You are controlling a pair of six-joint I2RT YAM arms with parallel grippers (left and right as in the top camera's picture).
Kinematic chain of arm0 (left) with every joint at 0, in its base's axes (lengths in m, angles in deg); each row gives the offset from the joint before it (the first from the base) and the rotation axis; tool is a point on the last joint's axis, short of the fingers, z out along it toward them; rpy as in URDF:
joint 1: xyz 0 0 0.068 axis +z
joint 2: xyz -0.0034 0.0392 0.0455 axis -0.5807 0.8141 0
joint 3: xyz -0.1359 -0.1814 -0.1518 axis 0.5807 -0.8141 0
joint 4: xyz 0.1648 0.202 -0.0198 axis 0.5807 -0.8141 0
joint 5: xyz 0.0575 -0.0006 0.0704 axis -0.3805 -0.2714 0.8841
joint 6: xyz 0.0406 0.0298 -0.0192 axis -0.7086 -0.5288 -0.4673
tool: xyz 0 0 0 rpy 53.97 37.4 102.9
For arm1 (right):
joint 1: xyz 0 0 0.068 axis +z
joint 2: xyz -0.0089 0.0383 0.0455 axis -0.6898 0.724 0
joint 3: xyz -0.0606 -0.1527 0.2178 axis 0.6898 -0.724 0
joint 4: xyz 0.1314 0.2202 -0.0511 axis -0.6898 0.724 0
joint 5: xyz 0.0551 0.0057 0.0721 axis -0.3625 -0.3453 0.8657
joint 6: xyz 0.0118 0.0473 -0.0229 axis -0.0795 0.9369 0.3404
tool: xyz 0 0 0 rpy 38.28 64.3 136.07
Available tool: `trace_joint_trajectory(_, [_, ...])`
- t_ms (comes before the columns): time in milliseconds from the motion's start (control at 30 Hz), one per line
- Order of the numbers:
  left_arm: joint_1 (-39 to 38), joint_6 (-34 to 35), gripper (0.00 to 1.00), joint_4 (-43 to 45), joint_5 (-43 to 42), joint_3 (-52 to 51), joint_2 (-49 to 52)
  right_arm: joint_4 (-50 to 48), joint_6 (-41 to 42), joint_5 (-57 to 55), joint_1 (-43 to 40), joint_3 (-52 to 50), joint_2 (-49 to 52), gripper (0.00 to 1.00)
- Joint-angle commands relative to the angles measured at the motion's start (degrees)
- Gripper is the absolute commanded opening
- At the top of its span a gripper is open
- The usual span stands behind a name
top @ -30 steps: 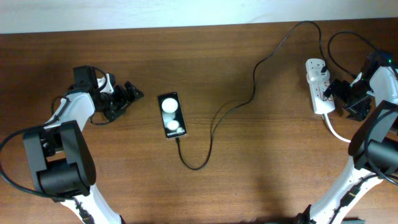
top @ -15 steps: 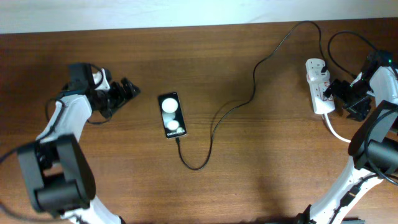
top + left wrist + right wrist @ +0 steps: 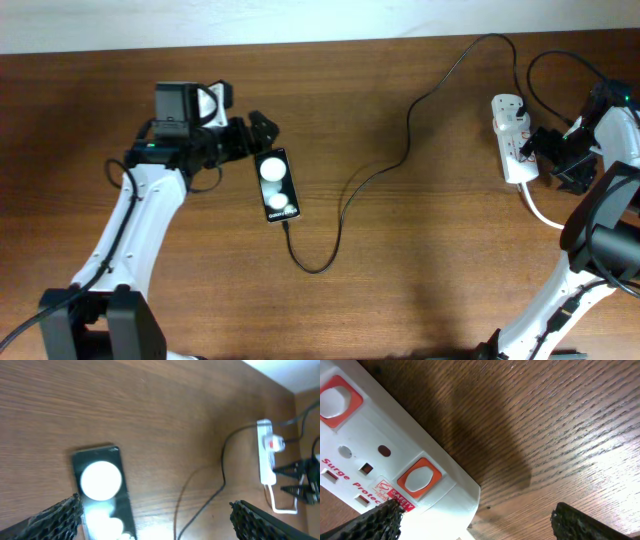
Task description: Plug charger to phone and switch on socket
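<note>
Where phone (image 3: 277, 186) ends — left end effector (image 3: 262, 133) hovers, spread.

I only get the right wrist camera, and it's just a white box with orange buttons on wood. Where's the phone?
Observer: The phone lies flat with its screen up, over on the left arm's side, well apart from your white box, the socket.
Child: Is the wire in the phone?
Observer: The charger runs from the socket, loops, and its tip meets the phone's near end. It looks plugged in, but it's too small to be sure.
Child: What's the other arm doing?
Observer: The left gripper hovers at the phone's far end with its jaws spread wide, holding nothing.
</note>
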Motion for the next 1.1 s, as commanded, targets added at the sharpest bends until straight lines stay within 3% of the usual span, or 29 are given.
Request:
trace_joint_trajectory(0, [-3.3, -0.3, 0.99, 0.1, 0.3, -0.1, -1.9, 0.3, -0.6, -2.0, 0.0, 0.0, 2.3, 0.99])
trace_joint_trajectory(167, [-3.7, -0.3, 0.99, 0.1, 0.8, -0.1, -3.1, 0.3, -0.6, -2.0, 0.0, 0.0, 2.3, 0.99])
trace_joint_trajectory(267, [-3.7, -1.6, 0.99, -1.6, 5.8, -0.1, -4.5, 0.3, -0.6, -2.0, 0.0, 0.0, 2.3, 0.99])
trace_joint_trajectory(400, [-3.7, -10.0, 0.99, -1.2, 9.6, -4.0, -6.6, 0.3, -0.6, -2.0, 0.0, 0.0, 2.3, 0.99])
trace_joint_trajectory(500, [-3.7, -13.7, 0.99, 7.4, 9.6, -12.2, -9.1, 0.3, -0.6, -2.0, 0.0, 0.0, 2.3, 0.99])
trace_joint_trajectory(733, [-3.7, -13.9, 0.99, 34.2, 9.6, -34.9, -14.7, 0.3, -0.6, -2.0, 0.0, 0.0, 2.3, 0.99])
trace_joint_trajectory(933, [-3.4, -13.9, 0.99, 46.1, 9.8, -47.2, -18.1, 0.3, -0.6, -2.0, 0.0, 0.0, 2.3, 0.99])
trace_joint_trajectory(1067, [-2.6, -13.9, 0.99, 49.5, 10.3, -54.8, -21.8, 0.3, -0.6, -2.0, 0.0, 0.0, 2.3, 0.99])
